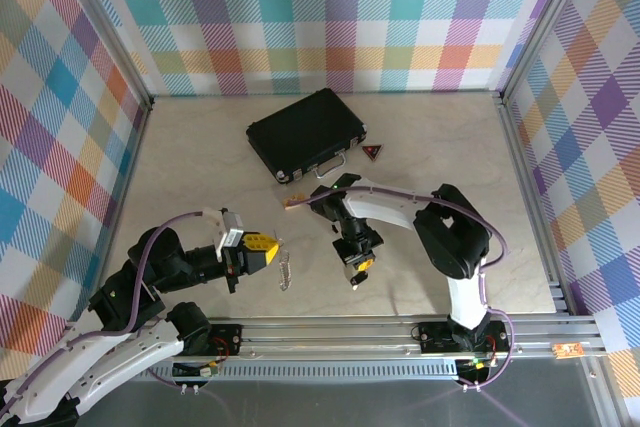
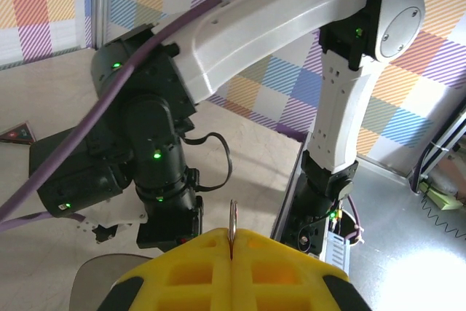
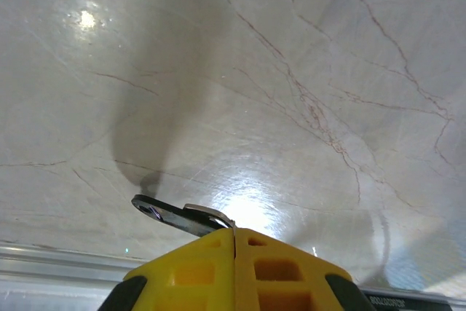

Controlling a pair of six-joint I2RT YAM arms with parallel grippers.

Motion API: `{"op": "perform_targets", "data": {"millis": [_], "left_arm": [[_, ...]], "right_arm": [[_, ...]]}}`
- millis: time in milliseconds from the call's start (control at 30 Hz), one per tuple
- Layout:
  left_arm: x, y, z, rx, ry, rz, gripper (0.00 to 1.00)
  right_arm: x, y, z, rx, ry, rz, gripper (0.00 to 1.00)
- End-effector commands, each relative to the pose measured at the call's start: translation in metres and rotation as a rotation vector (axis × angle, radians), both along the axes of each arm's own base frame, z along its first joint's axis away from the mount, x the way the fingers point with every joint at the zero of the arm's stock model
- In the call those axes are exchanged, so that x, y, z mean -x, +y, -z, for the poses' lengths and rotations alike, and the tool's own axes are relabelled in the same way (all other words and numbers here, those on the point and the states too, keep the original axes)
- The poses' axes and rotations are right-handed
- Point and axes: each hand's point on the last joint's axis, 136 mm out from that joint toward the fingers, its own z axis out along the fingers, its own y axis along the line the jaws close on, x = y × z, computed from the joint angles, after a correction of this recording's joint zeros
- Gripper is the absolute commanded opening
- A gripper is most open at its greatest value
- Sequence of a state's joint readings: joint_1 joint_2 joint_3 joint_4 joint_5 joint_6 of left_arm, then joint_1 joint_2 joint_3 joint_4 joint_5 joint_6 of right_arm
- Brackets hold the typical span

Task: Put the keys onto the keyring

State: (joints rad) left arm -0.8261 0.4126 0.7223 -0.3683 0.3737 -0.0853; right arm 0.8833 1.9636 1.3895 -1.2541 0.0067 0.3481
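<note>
Left hand (image 2: 231,244) pinches the keyring (image 2: 233,218); right hand (image 3: 234,242) pinches a key (image 3: 178,217).

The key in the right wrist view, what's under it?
Under the key is bare pale marble table and a shadow. The key's other end is hidden between the right gripper's shut yellow fingers.

the key (image 3: 178,214) juts toward 10 o'clock from the right gripper (image 3: 234,234), its other end hidden between the fingers (image 3: 196,271). the keyring (image 2: 233,216) shows just a thin edge above the left gripper (image 2: 231,238); its fan (image 1: 287,275) is too small to read from above.
</note>
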Motion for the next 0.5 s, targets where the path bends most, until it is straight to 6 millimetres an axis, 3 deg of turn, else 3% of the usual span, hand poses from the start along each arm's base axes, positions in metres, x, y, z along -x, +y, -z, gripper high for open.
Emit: {"op": "perform_targets", "data": {"millis": [0, 467], "left_arm": [[0.004, 0.001, -0.009, 0.018, -0.030, 0.017, 0.00], [0.003, 0.006, -0.013, 0.029, -0.052, -0.006, 0.00]], "right_arm": [[0.007, -0.008, -0.003, 0.034, 0.106, -0.054, 0.00], [-0.009, 0.002, 0.016, -0.018, 0.128, -0.026, 0.00]]}}
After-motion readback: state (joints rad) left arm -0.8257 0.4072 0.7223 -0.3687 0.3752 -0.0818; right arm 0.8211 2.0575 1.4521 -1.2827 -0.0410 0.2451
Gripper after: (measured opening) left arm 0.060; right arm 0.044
